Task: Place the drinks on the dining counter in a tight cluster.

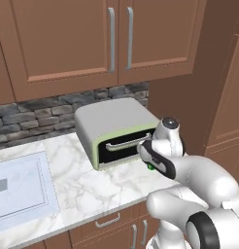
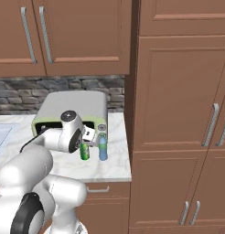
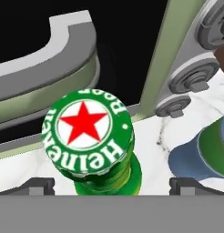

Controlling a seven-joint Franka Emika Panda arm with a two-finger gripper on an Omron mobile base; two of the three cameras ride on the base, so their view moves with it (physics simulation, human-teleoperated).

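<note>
Two dark fingertips (image 3: 38, 185) of the pincer (image 3: 111, 186) stand spread wide at the bottom of the hand view, one on each side of the green Heineken bottle (image 3: 89, 136), gripping nothing. Its red-star cap sits centre frame. At lower right stands the pale-blue bottle (image 3: 205, 154), just beside it. Both rest on the marble bench (image 2: 105, 169), centre of the right base view, before the grey toaster oven (image 1: 114, 129).

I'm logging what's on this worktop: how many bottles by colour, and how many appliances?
Green bottle: 1
Pale-blue bottle: 1
Toaster oven: 1
Total: 3
</note>
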